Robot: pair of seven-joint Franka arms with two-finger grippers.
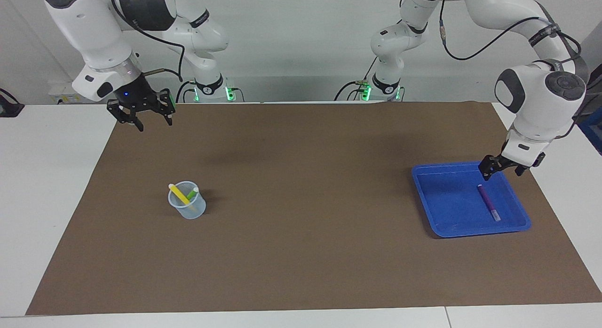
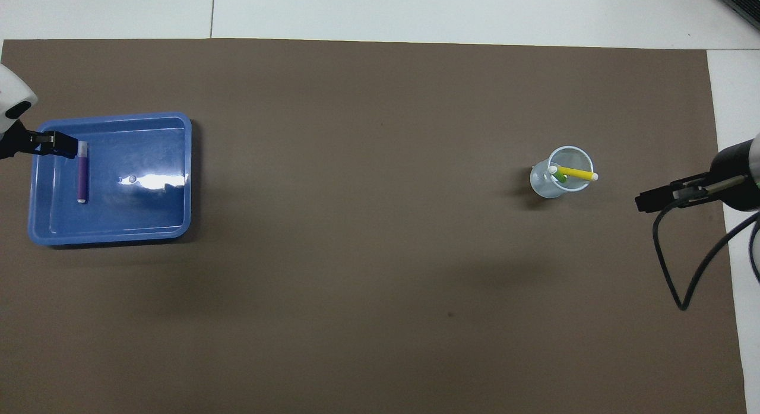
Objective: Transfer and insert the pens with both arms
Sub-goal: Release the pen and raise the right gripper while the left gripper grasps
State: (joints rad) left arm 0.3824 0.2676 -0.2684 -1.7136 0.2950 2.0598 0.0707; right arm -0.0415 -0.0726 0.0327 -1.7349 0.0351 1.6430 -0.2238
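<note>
You have a white worktop point(image 1: 47, 187) with a large brown mat point(image 1: 305, 252) spread over most of it, leaving white margins at both ends and along the edge farthest from the robots; on the mat, toward the right arm's end, stands a clear cup point(image 1: 187, 206); toward the left arm's end lies a blue tray point(image 1: 451, 215), flat on the mat, well apart from the cup; a small dark speck, perhaps a stain, marks the mat point(image 2: 450, 314).
</note>
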